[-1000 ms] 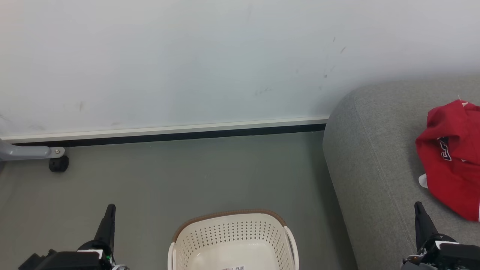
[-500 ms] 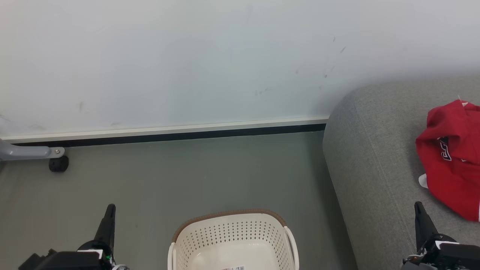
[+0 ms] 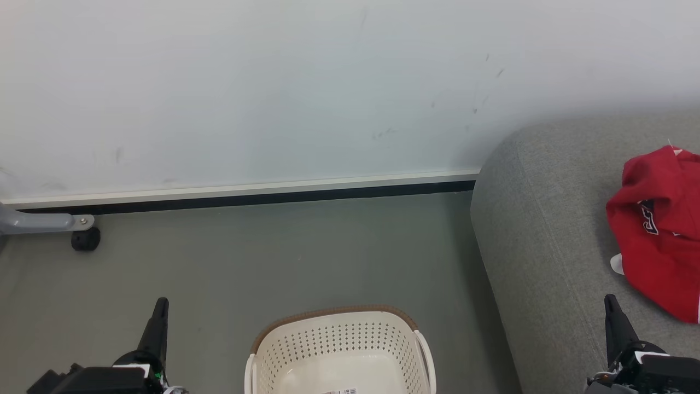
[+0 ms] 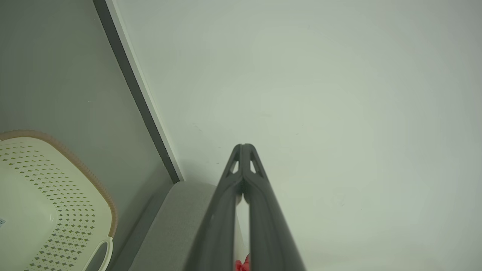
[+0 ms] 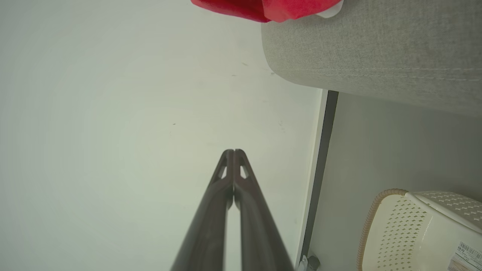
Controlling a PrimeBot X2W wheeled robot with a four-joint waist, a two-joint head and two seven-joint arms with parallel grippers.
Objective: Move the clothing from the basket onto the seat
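Note:
Red clothing [image 3: 661,230] with lettering lies bunched on the grey seat [image 3: 541,241] at the right; a bit of white cloth [image 3: 617,264] peeks out at its lower left. The cream basket [image 3: 339,350] with a brown rim stands on the floor at bottom centre, its visible inside bare apart from a label. My left gripper [image 3: 160,302] is shut at lower left, left of the basket. My right gripper [image 3: 610,299] is shut at lower right, over the seat just below the clothing. Both wrist views show the fingertips [image 4: 244,146] [image 5: 233,152] pressed together, holding nothing.
A pale wall with a dark baseboard [image 3: 246,197] runs behind the grey floor. A grey leg with a black caster [image 3: 85,239] stands at the far left. The right wrist view also shows the clothing [image 5: 263,7], the seat edge [image 5: 369,49] and the basket [image 5: 421,233].

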